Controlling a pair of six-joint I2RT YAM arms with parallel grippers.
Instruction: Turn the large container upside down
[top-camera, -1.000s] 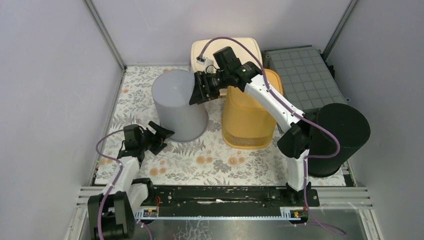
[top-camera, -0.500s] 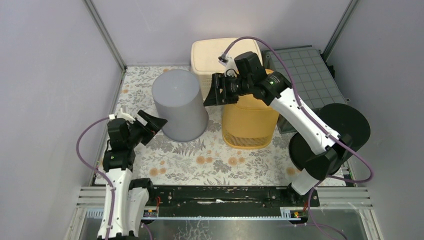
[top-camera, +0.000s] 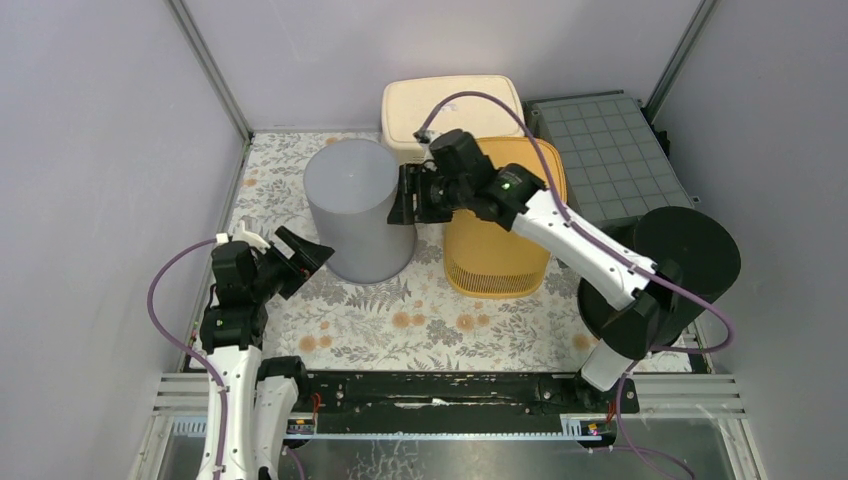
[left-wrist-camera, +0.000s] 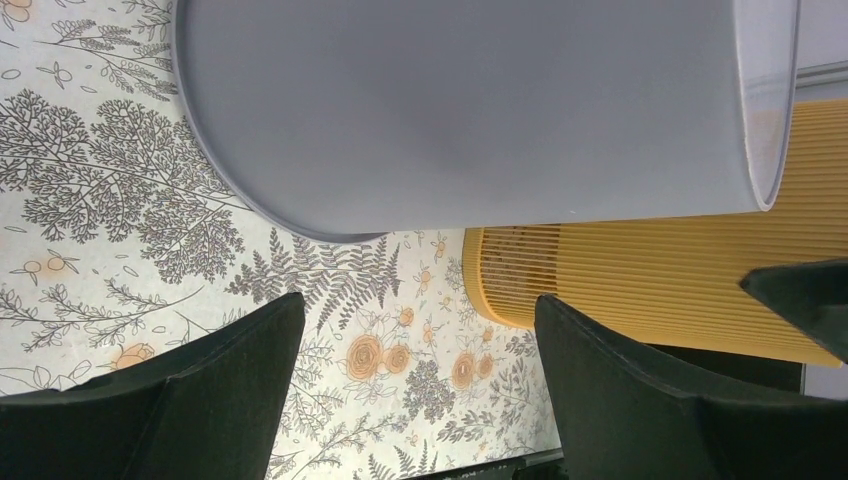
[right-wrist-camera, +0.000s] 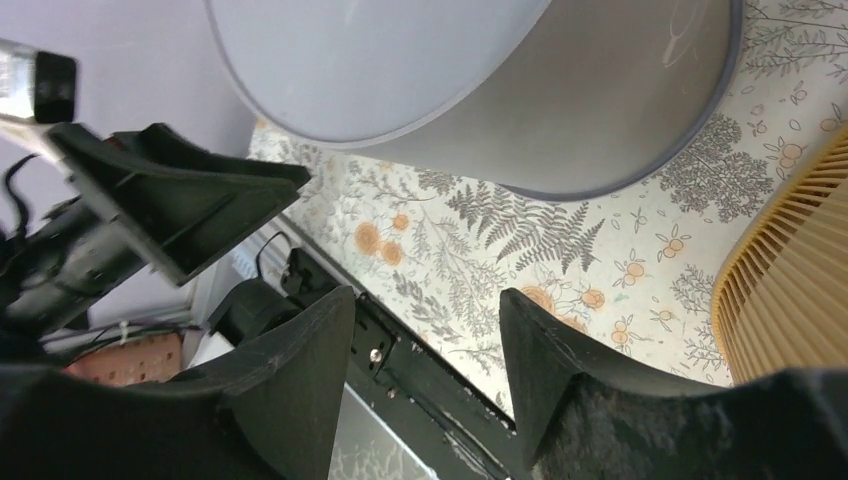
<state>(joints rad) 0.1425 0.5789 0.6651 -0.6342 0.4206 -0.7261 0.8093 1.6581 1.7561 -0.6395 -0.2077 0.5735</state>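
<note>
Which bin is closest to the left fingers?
The grey bin, the leftmost one, right in front of the open left fingers. The yellow bin, cream bin and black bin all stand farther right.

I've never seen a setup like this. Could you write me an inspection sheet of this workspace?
Surface: floral cloth, flat, no spills seen.
Job's things: grey container stands on the cloth between the arms, and its top looks closed.
Clutter: yellow slatted basket, cream bin, grey gridded crate, black drum.
Grippers: left pincer open, empty, facing the container's near side; right pincer open, empty, by its right side.
Cables: purple cables loop loosely above both arms; no snag seen.
Surroundings: plain pale walls with metal posts; no people seen.
</note>
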